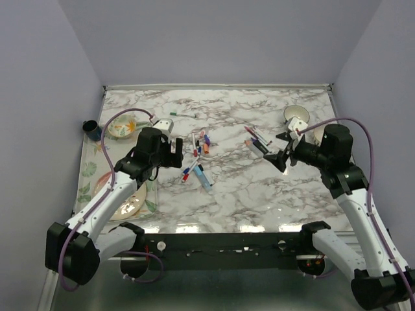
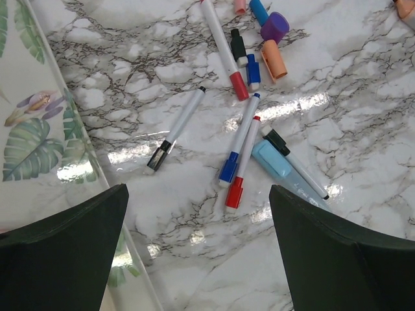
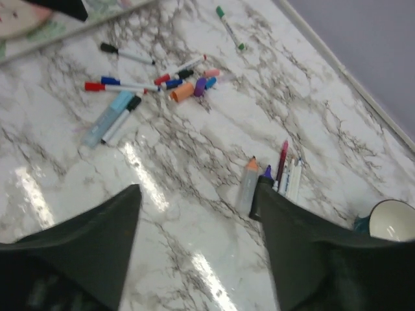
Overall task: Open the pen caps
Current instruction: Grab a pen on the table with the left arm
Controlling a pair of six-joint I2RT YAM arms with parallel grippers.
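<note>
Loose pen caps lie in the left wrist view: an orange cap (image 2: pixel 274 59), a purple cap (image 2: pixel 275 27) and a small blue cap (image 2: pixel 253 70). Below them lie capped pens, with a blue cap (image 2: pixel 228 168), a red cap (image 2: pixel 234 193) and a black cap (image 2: pixel 157 159) on them. My left gripper (image 2: pixel 198 191) hangs open above bare marble just short of these pens. My right gripper (image 3: pixel 196 194) is open and empty; beside its right finger lie an uncapped orange-tipped marker (image 3: pixel 248 184) and a purple-tipped one (image 3: pixel 266 173). From above, the left gripper (image 1: pixel 174 153) and right gripper (image 1: pixel 283 152) flank the pen pile (image 1: pixel 200 155).
A leaf-print mat (image 1: pixel 87 175) with a plate lies along the table's left edge, with a floral bowl (image 1: pixel 122 126) and a dark cup (image 1: pixel 91 128) behind it. A white cup (image 1: pixel 296 115) stands at the back right. A green-capped pen (image 1: pixel 183 115) lies apart near the back.
</note>
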